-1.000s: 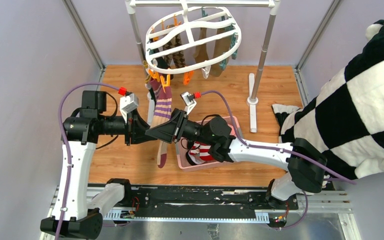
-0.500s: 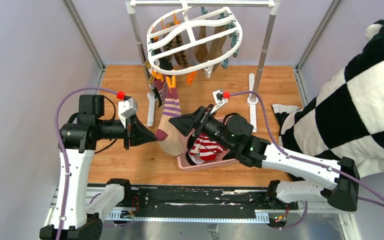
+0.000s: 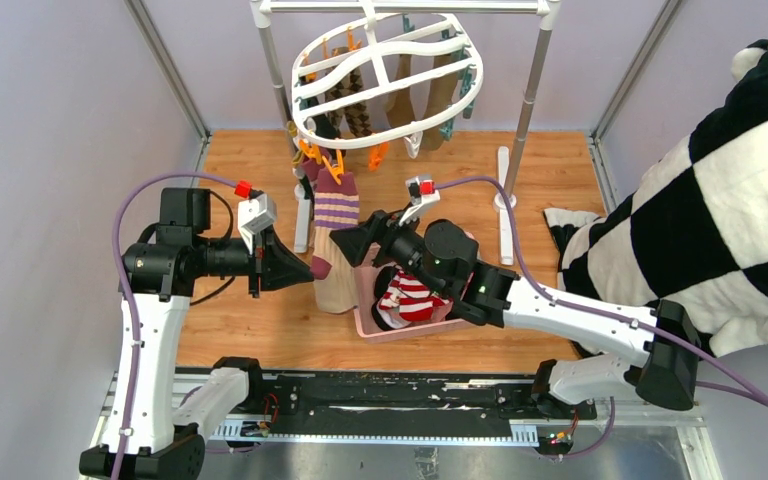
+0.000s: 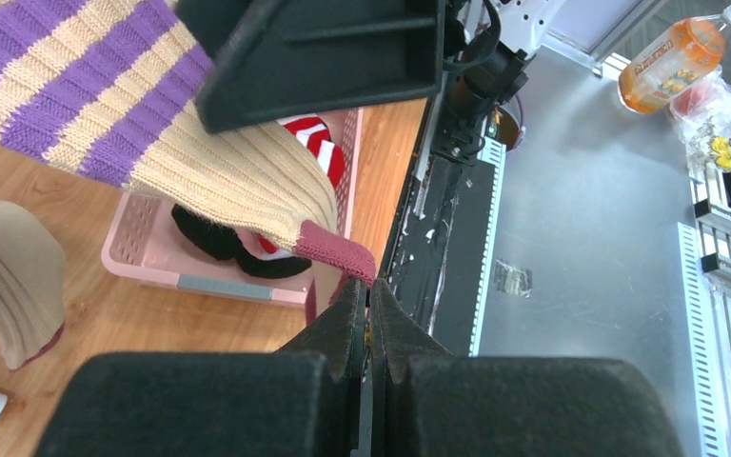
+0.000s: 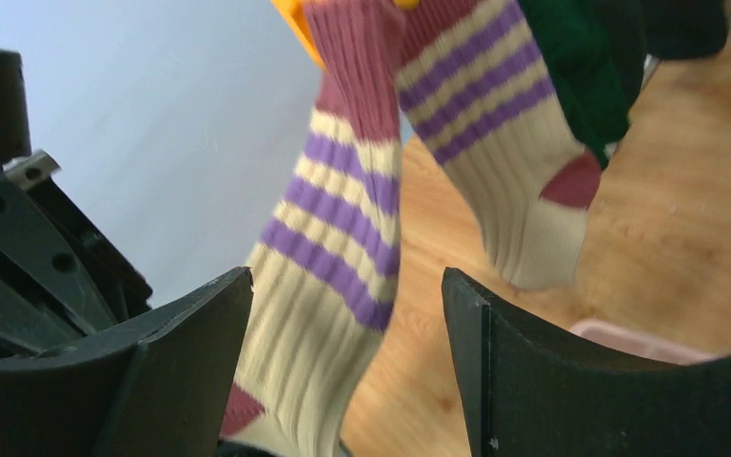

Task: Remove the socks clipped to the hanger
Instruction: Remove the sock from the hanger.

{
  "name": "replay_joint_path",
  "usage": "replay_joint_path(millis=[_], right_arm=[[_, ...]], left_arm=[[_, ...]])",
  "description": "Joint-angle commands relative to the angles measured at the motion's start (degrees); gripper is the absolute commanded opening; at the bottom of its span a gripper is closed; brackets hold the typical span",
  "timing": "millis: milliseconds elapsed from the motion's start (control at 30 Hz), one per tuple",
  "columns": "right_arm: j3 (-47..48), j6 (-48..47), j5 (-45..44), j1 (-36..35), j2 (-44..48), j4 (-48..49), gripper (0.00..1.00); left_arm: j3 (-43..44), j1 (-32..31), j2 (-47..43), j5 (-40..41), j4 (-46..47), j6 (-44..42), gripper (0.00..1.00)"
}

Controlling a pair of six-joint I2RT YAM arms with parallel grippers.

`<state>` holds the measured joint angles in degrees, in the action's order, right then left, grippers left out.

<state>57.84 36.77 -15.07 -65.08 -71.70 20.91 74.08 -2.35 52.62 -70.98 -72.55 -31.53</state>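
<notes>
Hanger (image 3: 385, 75) hangs over far edge, centre. 2 beige purple-striped socks (image 5: 343, 219) on near-side orange clips (image 3: 332, 165), 3+ brownish socks (image 3: 400, 95) behind. R gripper (image 5: 345, 286) gapes wide, 1 striped sock betw fingers, not held. L gripper (image 4: 369, 300) jaws pressed together at its maroon heel (image 4: 338, 252); pinched or not, can't tell. 1 pink basket (image 4: 143, 233) toward near edge, red-white sock (image 3: 410, 300) inside. Checked plush (image 3: 720, 200) at right edge.
</notes>
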Motion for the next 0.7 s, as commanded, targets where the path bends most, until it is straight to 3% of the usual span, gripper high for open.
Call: replay_joint_path(millis=[0, 333, 667], right_arm=[[4.5, -10.0, -5.7, -0.9, -2.0, 7.5, 0.78], [11.2, -34.4, -17.8, -7.8, -8.1, 14.2, 0.77], [20.9, -41.3, -17.6, -6.2, -14.2, 12.6, 0.76]], left_arm=[[-0.9, 0.0, -1.0, -1.3, -0.3, -0.6, 0.00], [-1.1, 0.0, -1.1, -1.2, -0.2, -0.4, 0.00], [-0.8, 0.0, -1.4, -1.1, -0.2, 0.0, 0.00]])
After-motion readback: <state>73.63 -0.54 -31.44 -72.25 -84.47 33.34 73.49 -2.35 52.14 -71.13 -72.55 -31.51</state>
